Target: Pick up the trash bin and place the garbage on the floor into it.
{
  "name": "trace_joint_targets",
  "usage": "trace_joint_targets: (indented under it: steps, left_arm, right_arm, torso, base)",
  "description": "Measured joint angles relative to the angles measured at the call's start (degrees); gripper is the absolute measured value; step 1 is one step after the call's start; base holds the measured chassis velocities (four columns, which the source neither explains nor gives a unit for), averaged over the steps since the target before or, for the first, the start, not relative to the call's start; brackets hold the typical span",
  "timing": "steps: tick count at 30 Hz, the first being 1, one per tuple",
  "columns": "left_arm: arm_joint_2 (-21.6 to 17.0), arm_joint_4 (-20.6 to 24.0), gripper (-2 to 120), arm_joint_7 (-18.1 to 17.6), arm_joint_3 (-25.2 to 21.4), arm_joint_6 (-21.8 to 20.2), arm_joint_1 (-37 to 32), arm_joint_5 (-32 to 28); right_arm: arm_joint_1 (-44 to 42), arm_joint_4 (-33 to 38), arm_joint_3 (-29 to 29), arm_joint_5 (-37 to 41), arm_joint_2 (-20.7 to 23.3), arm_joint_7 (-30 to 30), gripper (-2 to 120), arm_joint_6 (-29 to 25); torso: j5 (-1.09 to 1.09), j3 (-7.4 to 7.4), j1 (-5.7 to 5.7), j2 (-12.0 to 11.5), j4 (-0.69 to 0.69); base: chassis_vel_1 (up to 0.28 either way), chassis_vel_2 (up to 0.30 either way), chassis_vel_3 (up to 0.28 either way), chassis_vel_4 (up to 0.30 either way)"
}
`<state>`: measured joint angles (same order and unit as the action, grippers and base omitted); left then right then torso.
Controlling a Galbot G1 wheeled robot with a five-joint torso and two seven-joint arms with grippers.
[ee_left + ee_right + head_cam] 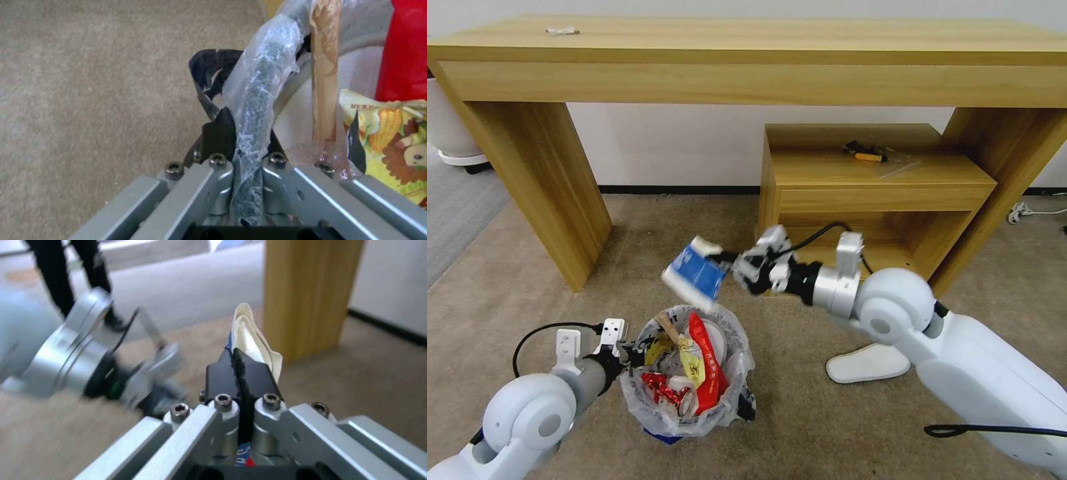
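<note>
- The trash bin is held just off the beige carpet, its blue base visible below the crinkled clear liner.
- Its rim, wrapped in plastic, is clamped between the pressed-together fingers of the left gripper on the bin's left side.
- The bin is already filled with a red wrapper, a yellow corn-print wrapper, a wooden stick and smaller red litter.
- A blue-white packet is pinched at its edge by the right gripper and is held in the air above the bin's far rim.
- In the right wrist view the packet's white edge is seen between the closed pads; the blurred grey shape beyond is probably the left arm.
- A white insole lies on the carpet right of the bin, beside the right arm.
- Behind stand a wooden desk and a low wooden cabinet with a small yellow-handled tool on top.
- A desk leg stands left of the bin, well apart.
</note>
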<state>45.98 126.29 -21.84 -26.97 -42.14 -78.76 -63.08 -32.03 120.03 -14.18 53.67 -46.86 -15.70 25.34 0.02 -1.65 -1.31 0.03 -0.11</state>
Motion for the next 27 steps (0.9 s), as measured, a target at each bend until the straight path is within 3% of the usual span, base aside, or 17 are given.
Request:
trace_joint_targets:
  steps: [8,14,19,27]
  left_arm:
    - [-0.5,-1.6,1,-0.9,3.0,0.0,4.9,-1.7]
    - [-0.4,-1.5,1,-0.7,3.2,0.0,5.4,-2.1]
    - [-0.5,-0.8,1,-0.7,2.6,0.0,4.8,-2.3]
    - [0.3,-0.3,1,-0.6,1.3,0.0,3.0,-2.0]
  right_arm:
    - [1.8,-0.2,-6.9,-2.8,2.0,-0.4,0,1.2]
    - [1.8,-3.7,-11.0,-7.7,0.7,3.2,0,-1.7]
    - [1.9,-6.7,-11.7,-9.4,-0.9,5.4,20,-3.0]
    - [1.4,-5.8,-9.1,-7.7,-0.5,6.6,45,-3.0]
  torso:
    - [0.00,0.00,0.00,0.0,-0.01]
    - [0.00,0.00,0.00,0.0,-0.01]
    - [0.00,0.00,0.00,0.0,0.00]
    - [0.00,0.00,0.00,0.0,0.00]
  base:
    - [0.000,0.000,0.000,0.000]
    - [0.000,0.000,0.000,0.000]
    - [0.000,0.000,0.000,0.000]
    - [0.000,0.000,0.000,0.000]
